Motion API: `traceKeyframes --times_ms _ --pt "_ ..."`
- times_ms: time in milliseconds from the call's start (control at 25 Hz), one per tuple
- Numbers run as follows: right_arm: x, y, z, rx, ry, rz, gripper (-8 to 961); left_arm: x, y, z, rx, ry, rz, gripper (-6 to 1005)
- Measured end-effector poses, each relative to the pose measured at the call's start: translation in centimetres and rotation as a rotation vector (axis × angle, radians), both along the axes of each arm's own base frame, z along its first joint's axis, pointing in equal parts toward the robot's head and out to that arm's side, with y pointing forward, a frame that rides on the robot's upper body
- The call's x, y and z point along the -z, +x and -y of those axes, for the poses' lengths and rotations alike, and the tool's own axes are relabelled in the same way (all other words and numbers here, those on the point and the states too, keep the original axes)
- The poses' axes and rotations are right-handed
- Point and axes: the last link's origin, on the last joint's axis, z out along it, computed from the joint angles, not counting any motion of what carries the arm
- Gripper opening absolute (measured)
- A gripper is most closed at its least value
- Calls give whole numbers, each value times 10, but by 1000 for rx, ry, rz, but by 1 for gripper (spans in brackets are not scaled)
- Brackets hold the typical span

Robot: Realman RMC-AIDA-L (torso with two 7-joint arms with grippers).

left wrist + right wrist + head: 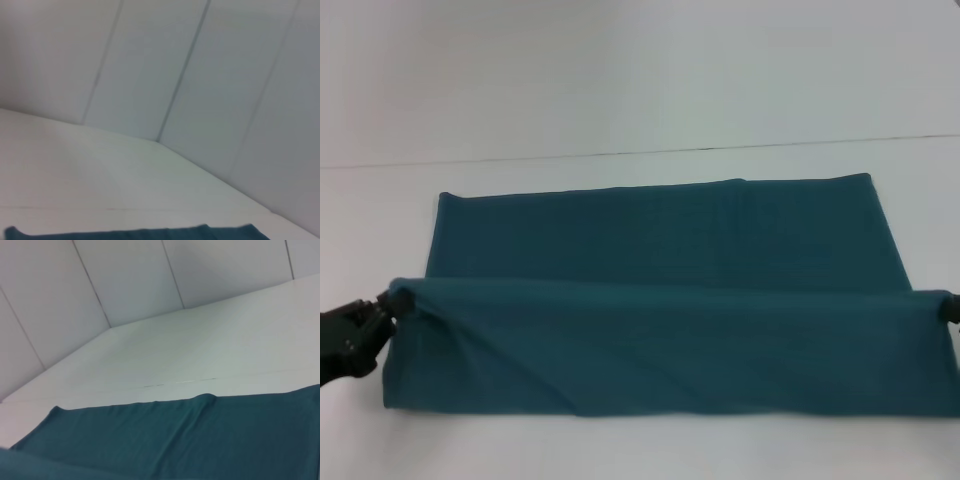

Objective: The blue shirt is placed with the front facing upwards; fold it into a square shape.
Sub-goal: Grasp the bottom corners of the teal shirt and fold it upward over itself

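Blue shirt [660, 300] spread across a white counter [620, 100], seen from the head camera. The near portion of the cloth is raised along a straight horizontal ridge running between the two pincers, and the lifted layer drapes down toward the near edge; the far portion lies flat on the counter. No lettering shows on the exposed fabric. Left pincer [386, 302] grips the ridge at its left end, closed on the cloth. Right pincer [950, 305] shows only at the frame edge, at the ridge's right end; it is closed on the cloth. A thin seam [650, 152] crosses the counter beyond the shirt. The wrist views show pale panelled walls [125, 275] rising behind the counter.
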Motion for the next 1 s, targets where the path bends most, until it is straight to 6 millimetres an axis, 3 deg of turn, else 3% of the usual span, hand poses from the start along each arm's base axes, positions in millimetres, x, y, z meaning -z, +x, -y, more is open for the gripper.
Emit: traceKeyframes --times_ms 440,1000 --pt "1 -13 -41 -10 29 41 33 8 4 -24 -50 27 -7 35" --pt "-18 -24 -77 -7 100 74 32 15 18 -56 -67 35 -39 35"
